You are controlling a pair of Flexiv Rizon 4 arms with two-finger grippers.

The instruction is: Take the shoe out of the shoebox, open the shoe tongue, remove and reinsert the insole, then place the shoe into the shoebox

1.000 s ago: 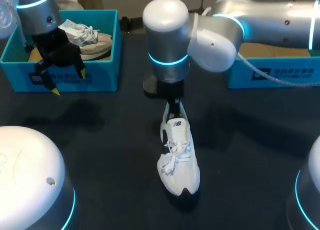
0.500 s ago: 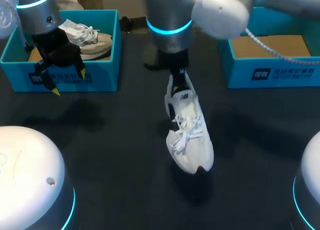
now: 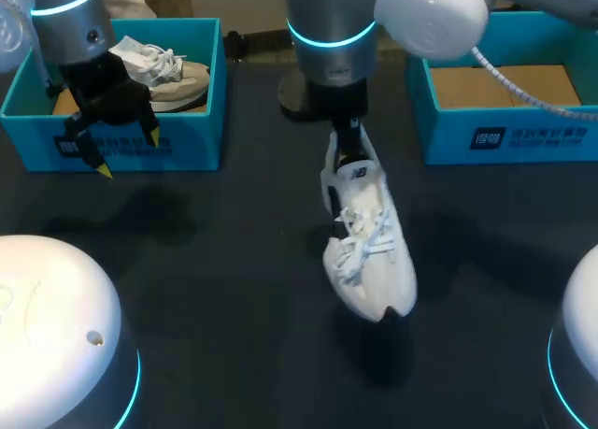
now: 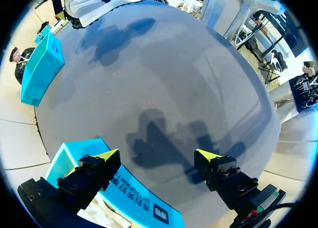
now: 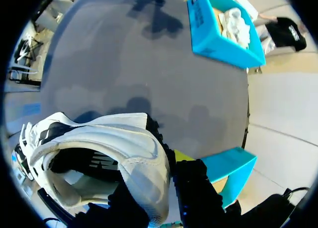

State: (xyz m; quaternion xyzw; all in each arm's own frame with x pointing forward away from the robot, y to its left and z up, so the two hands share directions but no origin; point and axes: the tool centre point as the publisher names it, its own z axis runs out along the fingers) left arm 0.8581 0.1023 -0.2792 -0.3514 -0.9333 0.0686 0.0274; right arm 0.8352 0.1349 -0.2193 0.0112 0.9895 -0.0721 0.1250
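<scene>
The dark table (image 3: 224, 289) spreads under everything. My right arm (image 3: 336, 27) comes in over its far middle, and my left arm (image 3: 65, 18) stands at the far left corner.

Two teal shoeboxes sit along the far edge, well apart. The left shoebox (image 3: 201, 102) is under my left arm. The right shoebox (image 3: 523, 130) shows only a brown cardboard floor (image 3: 505, 83) inside.

Between them, nearer the right box, hangs the white sneaker (image 3: 369, 242). My right claw (image 3: 348, 141) grips it by the heel collar, with one finger inside the opening and the other against the back of the heel. The shoe points toe-down and towards me, laces up. Its toe looks clear of the table, with its shadow just beneath. The right wrist view looks at an angle into the shoe's open mouth.

A second sneaker (image 3: 173, 74), pale with a tan sole, lies in the left shoebox.

My left claw (image 3: 128, 155) holds nothing. Its yellow tips are spread wide in front of that box's front wall, above bare table.

Each box has dark print on its front wall. The right box's print (image 3: 533, 135) is in plain view, and my left claw partly covers the other. The white sneaker has a small dark logo (image 3: 358, 172) on its tongue.

Nothing lies on the table between the hanging shoe and either box.
</scene>
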